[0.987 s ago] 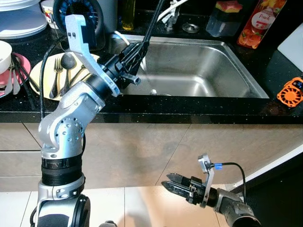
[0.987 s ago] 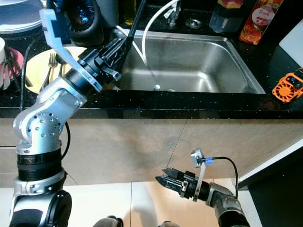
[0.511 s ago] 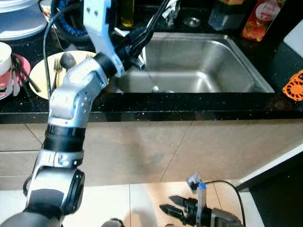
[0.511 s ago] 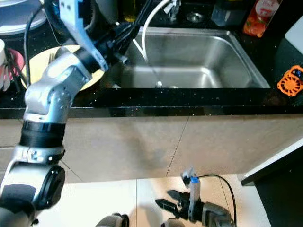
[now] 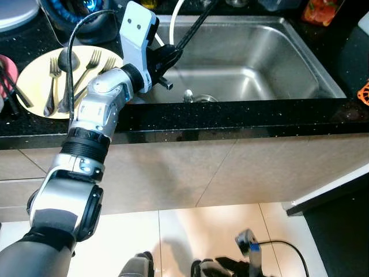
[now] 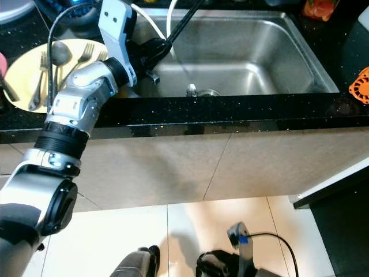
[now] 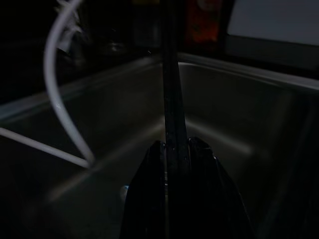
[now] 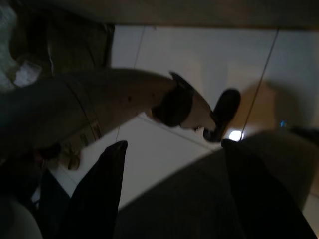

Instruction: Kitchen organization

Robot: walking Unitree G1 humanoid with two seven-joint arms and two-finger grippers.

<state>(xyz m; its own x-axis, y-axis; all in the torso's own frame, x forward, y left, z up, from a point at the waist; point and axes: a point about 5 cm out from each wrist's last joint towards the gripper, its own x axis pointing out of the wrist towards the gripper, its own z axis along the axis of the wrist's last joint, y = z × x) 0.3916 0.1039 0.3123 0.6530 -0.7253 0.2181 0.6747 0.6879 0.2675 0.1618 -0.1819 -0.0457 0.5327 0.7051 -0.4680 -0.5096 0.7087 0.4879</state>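
One broad black counter [image 5: 242, 112] with fine speckles runs across the scene above beige cabinet fronts, and a pale tiled floor [image 5: 190, 231] lies below. Set into the counter is a stainless steel sink [image 5: 300, 63], its basin bare metal with a drain fitting [image 5: 196, 97] near the front wall. A white hose [image 6: 170, 17] curves down into the basin at its left side.

The left arm reaches up and over the counter's front edge, its silver segments ending at the left gripper [image 5: 167, 55], which sits at the sink's left rim. Its two black fingers [image 7: 149, 184] are clamped on a long, thin black rod [image 5: 196, 26]; this rod is straight, dark and matte, and slants up and away from the gripper over the basin toward the back of the sink. In the left wrist view the rod runs straight out between the fingertips, with the dim steel basin behind it.

On the counter left of the sink lies a pale yellow plate [image 5: 29, 75] carrying forks [image 5: 89, 63] and a dark spoon [image 5: 62, 60].

The right arm hangs low near the floor; the right wrist view shows the right gripper [image 8: 172, 164] with its fingers spread well apart, the tiles and a shoe-like dark shape beyond them.
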